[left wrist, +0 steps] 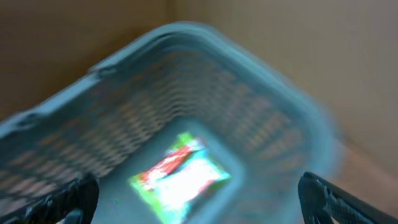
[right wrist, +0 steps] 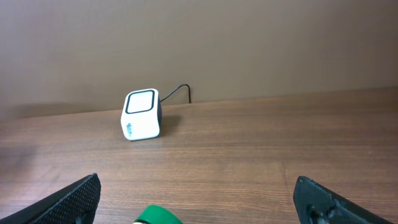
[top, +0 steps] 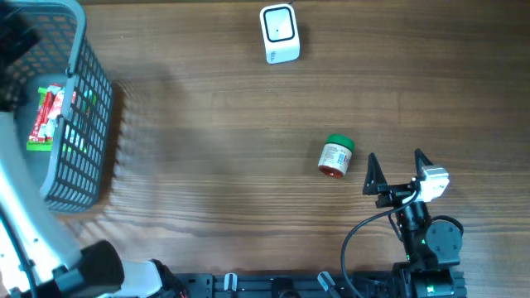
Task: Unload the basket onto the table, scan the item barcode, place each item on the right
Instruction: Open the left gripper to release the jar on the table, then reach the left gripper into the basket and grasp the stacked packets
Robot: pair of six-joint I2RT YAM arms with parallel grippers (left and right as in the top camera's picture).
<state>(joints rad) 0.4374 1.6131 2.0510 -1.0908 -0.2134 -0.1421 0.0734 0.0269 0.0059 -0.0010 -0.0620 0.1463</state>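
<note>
The jar (top: 336,156) lies on its side just left of the released right pincer (top: 396,161), its axis pointing away. The released left pincer (left wrist: 199,202) hangs well apart

Left fingers (left wrist: 65,202) spread wide and empty, right fingers (right wrist: 71,206) spread wide and empty

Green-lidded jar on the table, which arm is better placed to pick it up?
Right. The right arm has open jaws just beside the jar, its green lid showing between them; the left arm hangs over the basket.
</note>
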